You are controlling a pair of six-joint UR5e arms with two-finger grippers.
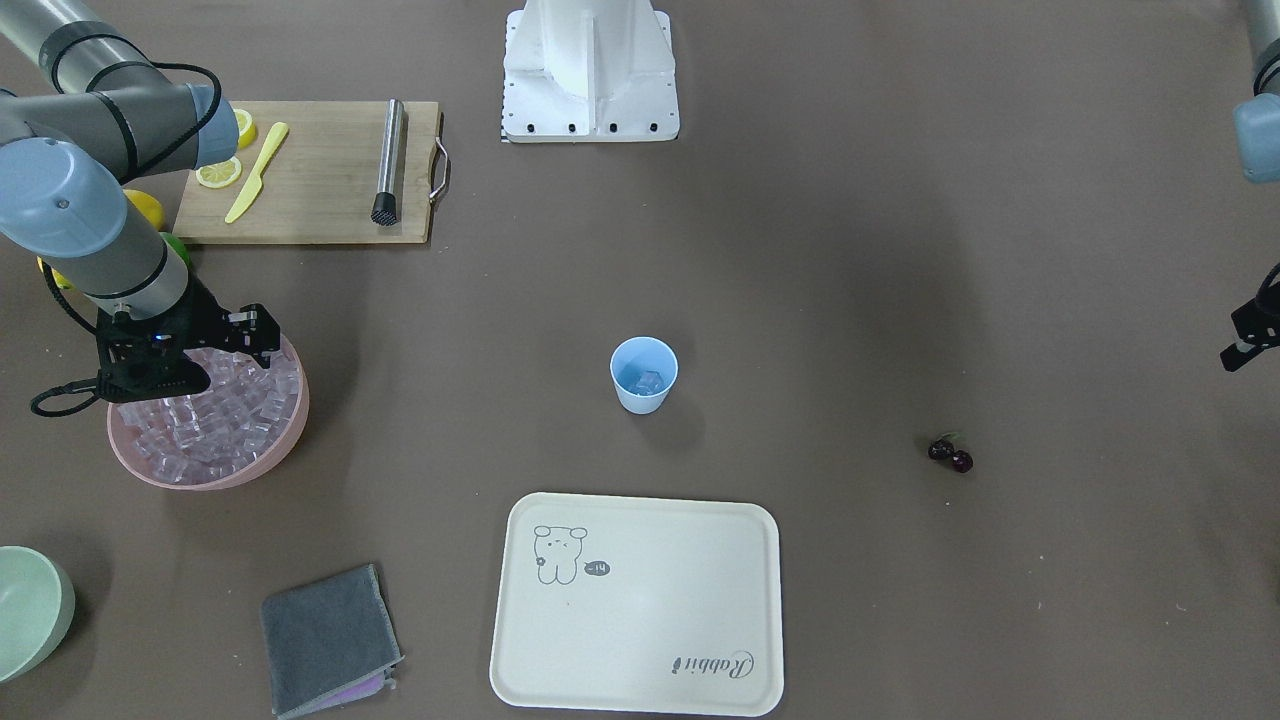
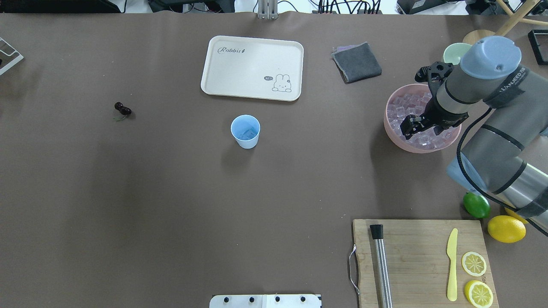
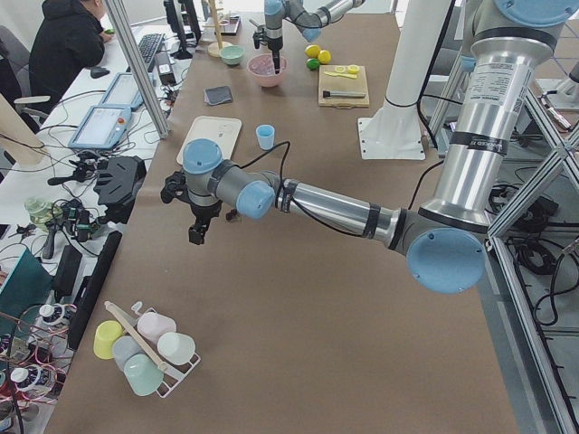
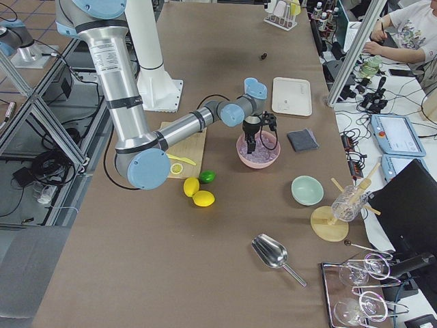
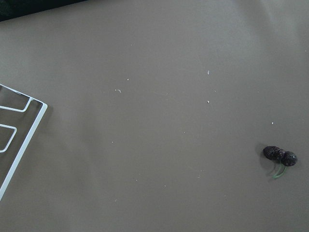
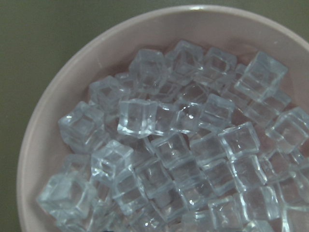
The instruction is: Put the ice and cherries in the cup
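Observation:
The light-blue cup (image 1: 641,398) stands upright mid-table with a few ice cubes (image 1: 645,380) inside; it also shows in the overhead view (image 2: 246,143). A pink bowl (image 1: 200,478) holds several more ice cubes (image 6: 183,145). My right gripper (image 2: 410,128) hangs just above that ice, jaws apparently spread and empty. The cherries (image 2: 123,108) lie on the table far to the cup's other side and show low right in the left wrist view (image 5: 280,155). My left gripper (image 1: 1250,342) hovers at the table's end beyond the cherries; I cannot tell whether it is open.
A cream tray (image 2: 248,64) and a grey cloth (image 2: 356,62) lie beyond the cup. A cutting board (image 2: 411,256) with a muddler, yellow knife and lemon slices sits near my right base, beside a lime (image 2: 476,205) and lemon (image 2: 506,229). A green bowl (image 1: 25,610) stands behind the pink bowl.

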